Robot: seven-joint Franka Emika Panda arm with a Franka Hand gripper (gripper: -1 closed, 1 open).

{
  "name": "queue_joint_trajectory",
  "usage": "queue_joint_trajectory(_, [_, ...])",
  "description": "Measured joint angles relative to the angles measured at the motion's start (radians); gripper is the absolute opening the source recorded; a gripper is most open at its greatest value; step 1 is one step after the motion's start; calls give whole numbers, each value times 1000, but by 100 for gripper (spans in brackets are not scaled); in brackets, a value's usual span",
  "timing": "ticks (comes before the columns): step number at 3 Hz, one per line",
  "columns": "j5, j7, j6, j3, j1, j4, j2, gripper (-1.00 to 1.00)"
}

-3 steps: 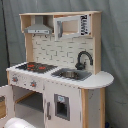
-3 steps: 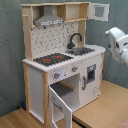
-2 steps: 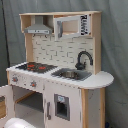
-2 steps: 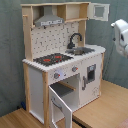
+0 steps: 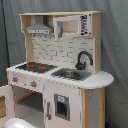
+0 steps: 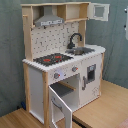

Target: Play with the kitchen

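- The toy kitchen [image 5: 60,80] [image 6: 65,60] stands on a wood floor [image 6: 107,107] w/ a grey curtain [image 6: 11,50] behind it.
- Oven door [image 6: 61,102] hangs open in the second exterior view.
- Black faucet [image 5: 83,59] [image 6: 74,40] sits by the sink [image 5: 71,74].
- Claw: can't tell, only a white blur at the second exterior view's right edge.

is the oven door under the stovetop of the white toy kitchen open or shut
Open: in the second exterior view the white oven door swings outward, showing the cavity behind it, below the black-and-red stovetop.

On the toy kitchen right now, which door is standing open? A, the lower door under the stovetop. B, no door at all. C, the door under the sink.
A: in the second exterior view the lower door under the stovetop is swung out, while the door below the sink sits closed.
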Motion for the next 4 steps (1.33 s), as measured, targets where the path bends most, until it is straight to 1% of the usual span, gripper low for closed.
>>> queue_joint_trajectory(1, [-3,29,-36,-86,0,-21,0,100])
queue_joint_trajectory(2, [-12,56,-35,-189,1,-47,-5,100])
queue_joint_trajectory(3, [-22,77,-32,-286,13,-79,-22,100])
queue_joint_trajectory(4, [-35,96,-1,-377,24,-111,-24,100])
